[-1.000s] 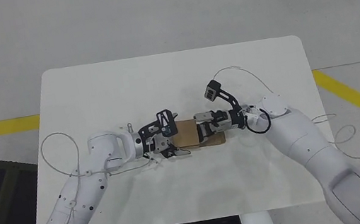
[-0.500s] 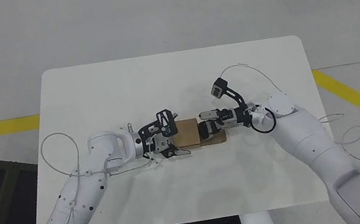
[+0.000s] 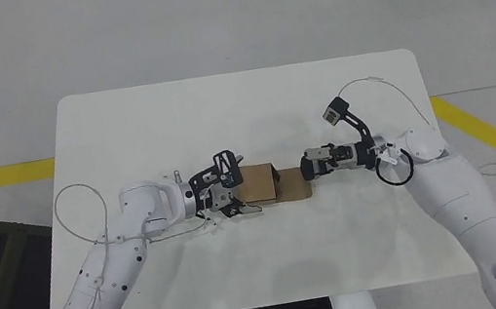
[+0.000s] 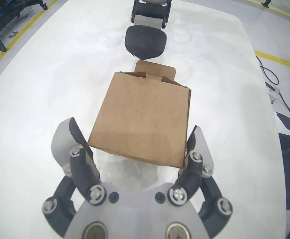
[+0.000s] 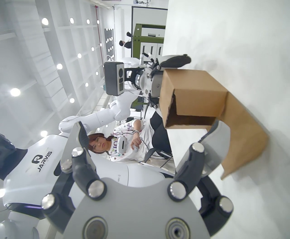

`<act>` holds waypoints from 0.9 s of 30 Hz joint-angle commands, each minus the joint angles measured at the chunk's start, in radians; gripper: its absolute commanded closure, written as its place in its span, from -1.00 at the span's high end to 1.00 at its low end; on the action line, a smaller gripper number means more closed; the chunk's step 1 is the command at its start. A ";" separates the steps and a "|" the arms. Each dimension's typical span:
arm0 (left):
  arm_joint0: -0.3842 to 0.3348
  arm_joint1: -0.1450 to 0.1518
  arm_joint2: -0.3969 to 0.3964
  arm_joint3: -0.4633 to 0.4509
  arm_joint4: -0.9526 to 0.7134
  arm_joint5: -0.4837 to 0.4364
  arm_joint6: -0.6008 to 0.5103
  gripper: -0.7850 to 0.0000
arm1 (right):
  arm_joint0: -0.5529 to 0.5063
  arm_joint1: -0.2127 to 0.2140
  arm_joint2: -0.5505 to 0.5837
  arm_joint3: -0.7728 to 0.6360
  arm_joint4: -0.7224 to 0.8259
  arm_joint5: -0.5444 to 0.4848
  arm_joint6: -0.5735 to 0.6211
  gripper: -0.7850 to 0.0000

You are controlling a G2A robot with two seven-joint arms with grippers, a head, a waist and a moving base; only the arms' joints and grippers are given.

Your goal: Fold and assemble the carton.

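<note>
A brown carton (image 3: 263,185) lies on its side in the middle of the white table (image 3: 126,135). My left gripper (image 3: 233,194) is open at the carton's near end; in the left wrist view its fingers (image 4: 79,138) flank the two corners of the carton (image 4: 145,120). My right gripper (image 3: 309,165) stands open just off the carton's other end. In the right wrist view that end of the carton (image 5: 192,95) gapes open, and a loose flap (image 5: 244,140) sticks out beside one finger of the right gripper (image 5: 147,133).
A thin cable (image 3: 69,209) loops over the table beside the left arm, and another cable (image 3: 379,83) arcs above the right wrist. Bare table surface lies in front of and behind the carton.
My right gripper has pulled back to the right, away from the carton's end, leaving the flap standing out. The left gripper and the carton have stayed put.
</note>
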 commanded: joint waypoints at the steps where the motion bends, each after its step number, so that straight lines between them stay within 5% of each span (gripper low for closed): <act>1: 0.000 0.000 0.000 -0.002 0.001 0.000 0.001 1.00 | -0.020 0.011 0.024 -0.008 -0.011 0.001 0.001 1.00; 9: 0.001 0.001 0.001 -0.004 0.005 0.001 -0.002 1.00 | -0.085 0.032 0.061 -0.039 -0.019 0.003 0.003 1.00; 27: 0.002 0.001 0.003 -0.009 0.005 0.002 -0.007 1.00 | -0.054 0.000 -0.050 0.039 -0.010 -0.026 -0.026 1.00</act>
